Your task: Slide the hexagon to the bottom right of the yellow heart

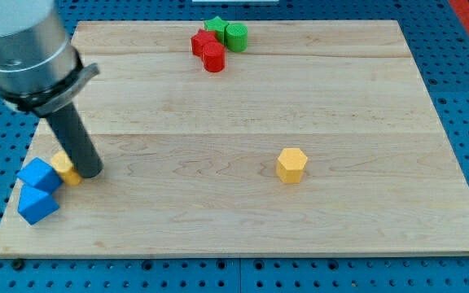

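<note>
A yellow hexagon (291, 165) sits alone right of the board's middle. A yellow block (65, 168), probably the heart, lies near the left edge, partly hidden behind my rod. My tip (90, 172) rests right beside it, touching or nearly touching its right side. The hexagon is far to the right of my tip.
Two blue blocks (39, 175) (37, 203) lie at the lower left, next to the yellow block. At the view's top are a red block (204, 40), a red cylinder (213, 58), a green star (216, 28) and a green cylinder (236, 37). The wooden board (365, 220) lies on a blue perforated table.
</note>
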`<state>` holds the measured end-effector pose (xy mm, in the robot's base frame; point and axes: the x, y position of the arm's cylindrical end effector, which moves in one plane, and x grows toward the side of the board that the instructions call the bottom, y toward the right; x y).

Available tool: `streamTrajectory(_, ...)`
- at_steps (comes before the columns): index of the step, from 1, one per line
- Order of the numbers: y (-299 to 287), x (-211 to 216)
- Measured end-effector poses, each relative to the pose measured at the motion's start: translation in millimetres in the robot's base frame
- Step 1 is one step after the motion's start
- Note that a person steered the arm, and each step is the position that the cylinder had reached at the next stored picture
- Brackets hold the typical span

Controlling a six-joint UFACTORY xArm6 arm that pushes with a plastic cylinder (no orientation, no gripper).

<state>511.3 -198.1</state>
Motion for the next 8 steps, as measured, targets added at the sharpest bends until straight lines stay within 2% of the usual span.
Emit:
streamTrajectory(1, 49.0, -28.6)
streamTrajectory(2, 112.3, -87.6)
streamTrajectory(3, 210.7, -99.1)
streamTrajectory(4, 309.7, -76.6)
streamTrajectory(5, 366.2, -27.7)
streamTrajectory(6, 294.2, -11.3)
streamTrajectory(8, 75.3, -16.9)
